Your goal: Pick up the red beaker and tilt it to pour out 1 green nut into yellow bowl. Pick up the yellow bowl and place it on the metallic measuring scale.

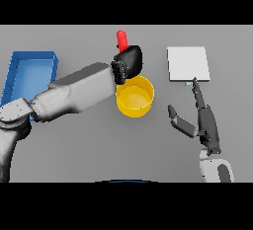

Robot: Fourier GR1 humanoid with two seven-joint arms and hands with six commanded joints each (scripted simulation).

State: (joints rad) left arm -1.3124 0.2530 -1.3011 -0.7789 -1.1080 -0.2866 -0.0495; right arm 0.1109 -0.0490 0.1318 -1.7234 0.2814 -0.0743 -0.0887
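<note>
The red beaker [121,39] sticks up behind my left hand [129,62], whose fingers are curled round it just behind the yellow bowl [135,96]; only the beaker's top shows. The bowl stands on the table at mid-view and I see no green nut in it. My left arm reaches in from the left, its wrist over the bowl's back left rim. The metallic scale [188,64] lies flat at the right rear. My right hand [200,118] hovers open in front of the scale, fingers straight and pointing at it, thumb spread towards the bowl.
A blue tray [28,75] lies along the table's left side, behind my left arm.
</note>
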